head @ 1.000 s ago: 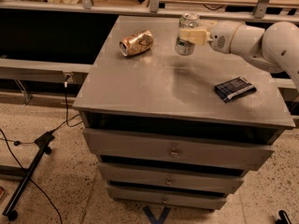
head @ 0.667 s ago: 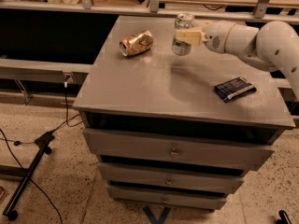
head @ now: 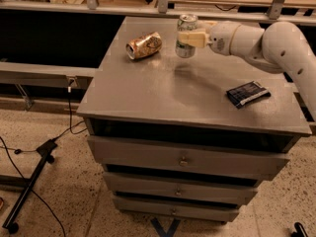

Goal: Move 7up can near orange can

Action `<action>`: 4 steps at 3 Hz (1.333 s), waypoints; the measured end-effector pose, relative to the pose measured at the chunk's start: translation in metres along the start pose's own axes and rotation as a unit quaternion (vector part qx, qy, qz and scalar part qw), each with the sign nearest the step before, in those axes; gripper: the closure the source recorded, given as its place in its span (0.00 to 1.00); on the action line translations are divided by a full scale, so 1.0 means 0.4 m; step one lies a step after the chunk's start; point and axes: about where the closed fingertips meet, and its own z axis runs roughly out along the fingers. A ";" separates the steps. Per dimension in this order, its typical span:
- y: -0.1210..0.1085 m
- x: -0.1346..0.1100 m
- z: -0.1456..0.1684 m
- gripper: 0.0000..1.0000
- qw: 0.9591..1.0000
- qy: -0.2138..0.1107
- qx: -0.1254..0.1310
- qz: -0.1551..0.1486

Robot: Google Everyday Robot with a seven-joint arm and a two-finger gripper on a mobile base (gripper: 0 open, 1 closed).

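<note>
The 7up can (head: 184,48), silver and pale green with a silver top, is upright and held a little above the grey cabinet top (head: 163,93) at its far middle. My gripper (head: 189,37) comes in from the right on a white arm (head: 261,43) and is shut on the 7up can, one finger across its front. The orange can (head: 143,45), dented and orange-gold, lies on its side on the cabinet top just left of the 7up can, a short gap between them.
A dark blue flat packet (head: 248,93) lies on the right side of the cabinet top. The cabinet has drawers (head: 183,158) below. A black stand and cables (head: 34,177) lie on the floor at left. A rail and shelves run behind.
My gripper has carried the 7up can leftward, closer to the orange can. The orange can and the dark packet have not moved.
</note>
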 end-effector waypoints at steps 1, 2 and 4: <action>0.012 0.003 0.026 1.00 1.000 -0.004 -0.013 -0.002; 0.025 0.011 0.052 1.00 1.000 -0.006 -0.025 -0.005; 0.056 0.027 0.114 1.00 0.998 -0.012 -0.055 -0.010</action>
